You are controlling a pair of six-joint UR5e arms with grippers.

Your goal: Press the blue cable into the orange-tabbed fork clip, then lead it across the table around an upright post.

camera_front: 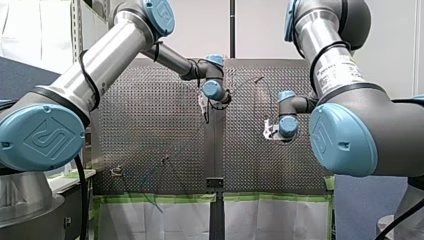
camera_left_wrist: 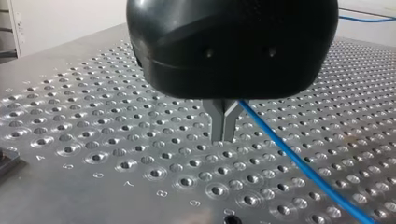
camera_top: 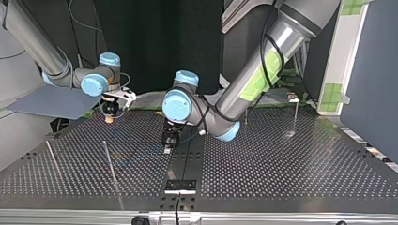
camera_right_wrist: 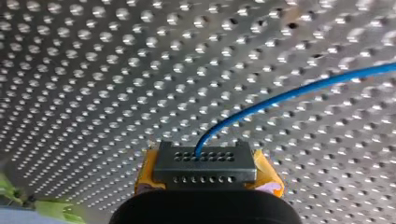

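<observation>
Two arms work over the perforated worktop. Seen in the top view, my left pincer stands near the centre, its tips low at the worktop surface. My right pincer hangs out toward ten o'clock, raised clear of the worktop near its far edge.

My left pincer's metal fingers are brought together at the tips. The blue cable comes out from close behind them and runs away over the holes. Whether it touches the fingers I cannot tell.

In the right wrist view, the cable curves in over the worktop and ends in a black perforated block. That block sits between the yellow pads, so my right pincer is clamped on the cable's end.

In the top view a faint blue line lies on the worktop at about nine o'clock from my left pincer.

Three thin upright posts also show in that view. One post stands at eight o'clock from my left pincer and another post further out the same way. A third post stands well apart, between two and three o'clock.
</observation>
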